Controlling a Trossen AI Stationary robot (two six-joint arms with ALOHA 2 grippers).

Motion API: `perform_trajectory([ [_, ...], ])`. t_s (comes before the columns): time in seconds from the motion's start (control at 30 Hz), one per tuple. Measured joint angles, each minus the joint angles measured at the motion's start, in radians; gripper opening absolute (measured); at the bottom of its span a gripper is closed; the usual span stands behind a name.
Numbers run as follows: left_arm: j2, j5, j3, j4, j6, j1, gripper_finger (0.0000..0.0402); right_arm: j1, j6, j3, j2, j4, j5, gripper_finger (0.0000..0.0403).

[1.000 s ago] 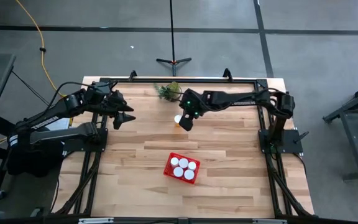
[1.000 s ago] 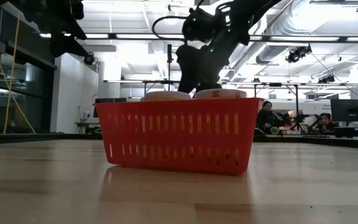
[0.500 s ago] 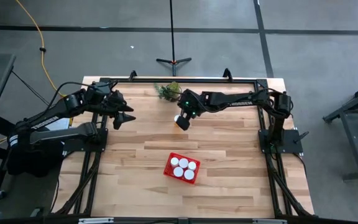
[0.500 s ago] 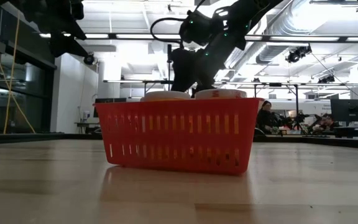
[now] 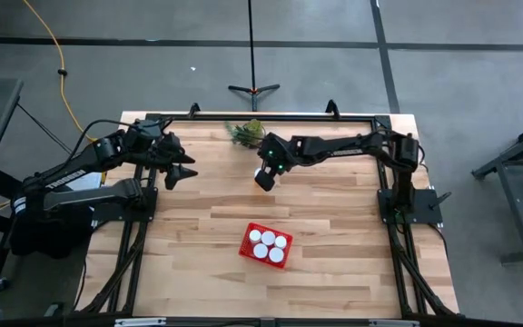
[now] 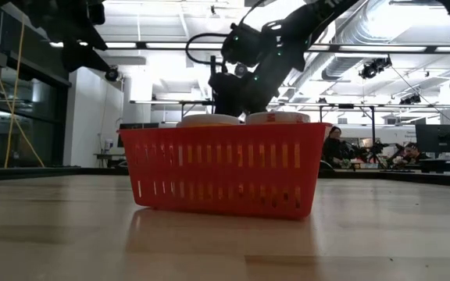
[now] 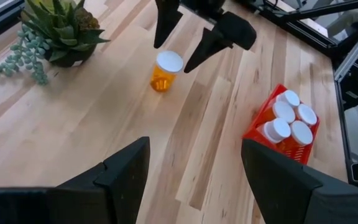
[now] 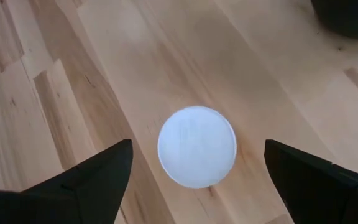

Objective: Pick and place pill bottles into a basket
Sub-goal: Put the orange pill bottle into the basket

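Right gripper is hovering directly above the last small orange translucent pill bottle with a round white cap, jaws spread wide and empty, straddling it for a top-down grasp. The bottle is standing upright on the wooden tabletop near the green potted plant. The red rectangular plastic basket is already holding five capped bottles. Left gripper is waiting aside, jaws partly open, empty.

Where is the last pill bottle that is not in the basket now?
The bottle stands upright on the table near the plant, directly under the open right gripper, far from the basket.
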Motion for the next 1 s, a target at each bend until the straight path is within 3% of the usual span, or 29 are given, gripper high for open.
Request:
perform_trajectory([
  [0.73,0.0,0.017,0.0,-0.026,0.066,0.0,0.0287,0.005,0.077,0.038,0.039,0.116,0.02,0.0354],
  [1.0,-0.001,0.02,0.0,-0.056,0.076,0.0,0.0287,0.027,0.075,0.158,0.136,-0.039,0.028,0.0354],
])
